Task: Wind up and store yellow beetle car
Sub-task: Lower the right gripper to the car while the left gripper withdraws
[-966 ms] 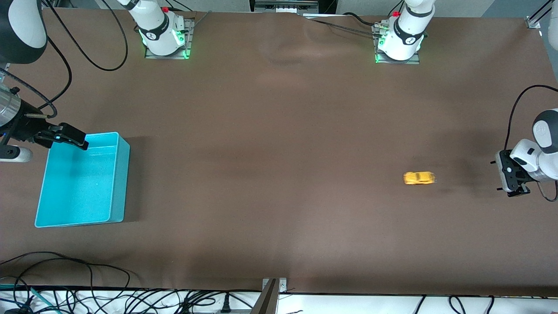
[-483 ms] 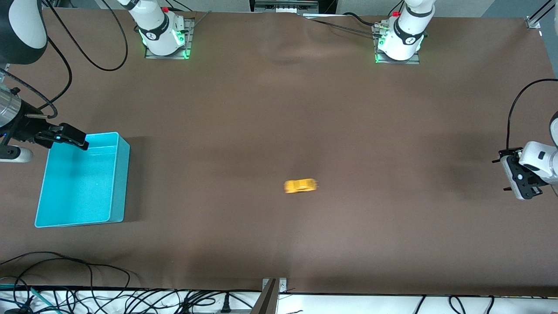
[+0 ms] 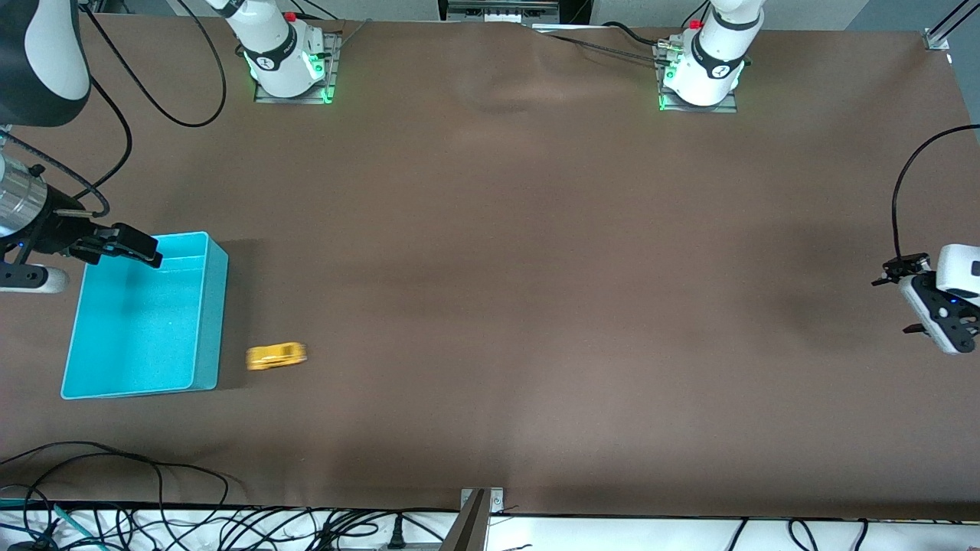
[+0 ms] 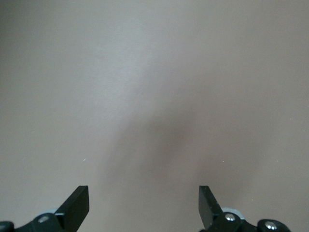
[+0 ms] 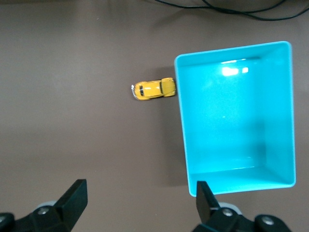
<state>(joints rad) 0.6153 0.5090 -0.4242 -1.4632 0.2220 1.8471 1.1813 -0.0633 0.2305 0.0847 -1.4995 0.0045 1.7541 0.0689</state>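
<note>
Tabletop: yellow beetle car near right end effector.

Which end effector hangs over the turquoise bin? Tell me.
The right end effector, open, over the turquoise bin's rim farthest from the front camera. The left end effector, also open, hangs over bare tabletop.

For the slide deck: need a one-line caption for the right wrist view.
Yellow beetle car on the table beside the turquoise bin wall, open right gripper above.
</note>
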